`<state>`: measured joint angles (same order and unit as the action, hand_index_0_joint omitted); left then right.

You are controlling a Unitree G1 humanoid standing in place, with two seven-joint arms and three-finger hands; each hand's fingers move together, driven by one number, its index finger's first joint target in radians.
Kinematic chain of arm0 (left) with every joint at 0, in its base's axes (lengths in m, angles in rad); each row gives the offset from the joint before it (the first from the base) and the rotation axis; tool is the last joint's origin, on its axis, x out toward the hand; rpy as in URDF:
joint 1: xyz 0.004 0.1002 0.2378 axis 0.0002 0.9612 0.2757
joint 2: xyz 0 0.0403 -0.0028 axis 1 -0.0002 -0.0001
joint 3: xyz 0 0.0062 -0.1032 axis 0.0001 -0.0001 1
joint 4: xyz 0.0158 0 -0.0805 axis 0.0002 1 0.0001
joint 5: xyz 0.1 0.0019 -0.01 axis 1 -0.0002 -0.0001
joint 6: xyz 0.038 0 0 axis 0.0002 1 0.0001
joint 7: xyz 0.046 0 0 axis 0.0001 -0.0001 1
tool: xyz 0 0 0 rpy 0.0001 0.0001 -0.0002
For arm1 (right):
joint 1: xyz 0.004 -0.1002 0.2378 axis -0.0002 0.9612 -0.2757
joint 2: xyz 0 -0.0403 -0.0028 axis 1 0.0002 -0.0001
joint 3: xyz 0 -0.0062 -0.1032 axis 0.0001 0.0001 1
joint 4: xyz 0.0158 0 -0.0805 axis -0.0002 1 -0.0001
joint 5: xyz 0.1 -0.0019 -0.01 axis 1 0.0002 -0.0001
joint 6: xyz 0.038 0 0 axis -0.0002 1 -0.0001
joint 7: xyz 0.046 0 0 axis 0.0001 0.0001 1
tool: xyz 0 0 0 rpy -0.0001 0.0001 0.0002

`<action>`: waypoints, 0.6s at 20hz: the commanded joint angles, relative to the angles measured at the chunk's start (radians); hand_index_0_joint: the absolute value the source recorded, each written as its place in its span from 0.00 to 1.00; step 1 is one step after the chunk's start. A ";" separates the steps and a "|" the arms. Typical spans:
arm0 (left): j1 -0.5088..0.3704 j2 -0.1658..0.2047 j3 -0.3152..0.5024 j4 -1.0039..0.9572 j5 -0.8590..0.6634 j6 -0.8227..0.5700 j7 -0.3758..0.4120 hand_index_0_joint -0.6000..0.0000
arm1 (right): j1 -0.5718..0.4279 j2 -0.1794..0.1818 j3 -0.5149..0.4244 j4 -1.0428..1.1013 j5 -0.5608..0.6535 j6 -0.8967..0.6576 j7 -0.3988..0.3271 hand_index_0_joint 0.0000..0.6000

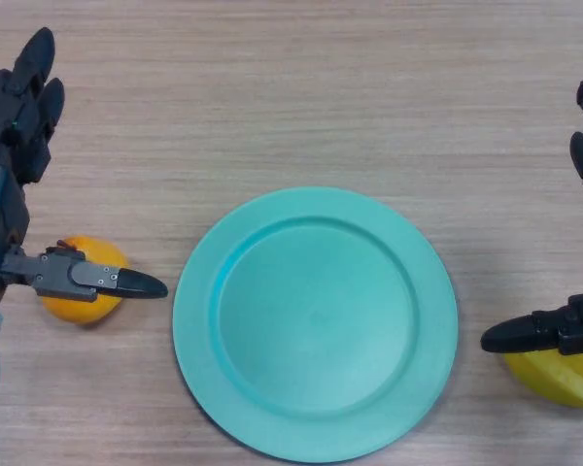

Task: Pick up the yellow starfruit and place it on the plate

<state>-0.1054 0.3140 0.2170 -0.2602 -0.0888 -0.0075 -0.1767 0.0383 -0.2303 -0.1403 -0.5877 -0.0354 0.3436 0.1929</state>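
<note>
A teal plate lies in the middle of the wooden table. The yellow starfruit rests at the lower right edge of the view, partly under my right hand, whose thumb stretches over its top while the fingers stand straight higher up the right edge. My left hand is at the left edge, open, with its thumb lying across an orange fruit. Neither hand grips anything.
The orange fruit sits just left of the plate. The plate almost fills the space between the two fruits. Bare wooden tabletop stretches across the far half of the view.
</note>
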 commanded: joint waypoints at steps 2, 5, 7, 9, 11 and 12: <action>-0.022 0.040 0.050 -0.070 -0.015 -0.155 0.043 1.00 | -0.018 -0.031 -0.049 -0.062 0.026 -0.099 -0.001 0.00; -0.030 0.044 0.049 -0.076 -0.011 -0.139 0.040 1.00 | -0.011 -0.031 -0.054 -0.067 0.014 -0.108 0.004 0.00; -0.030 0.044 0.050 -0.074 -0.010 -0.139 0.036 1.00 | -0.008 -0.030 -0.054 -0.075 0.012 -0.107 0.008 0.00; -0.026 0.042 0.048 -0.085 -0.004 -0.138 0.038 1.00 | -0.002 -0.029 -0.064 -0.089 0.023 -0.097 0.015 0.00; -0.029 0.041 0.044 -0.080 -0.001 -0.139 0.034 1.00 | 0.006 -0.028 -0.067 -0.104 0.030 -0.076 0.027 0.00; -0.030 0.042 0.044 -0.079 -0.005 -0.136 0.031 1.00 | 0.009 -0.027 -0.066 -0.108 0.031 -0.068 0.034 0.00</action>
<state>-0.1047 0.3136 0.2165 -0.2779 -0.0884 -0.0094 -0.1762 0.0609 -0.2307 -0.1426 -0.6395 -0.0369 0.3592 0.2408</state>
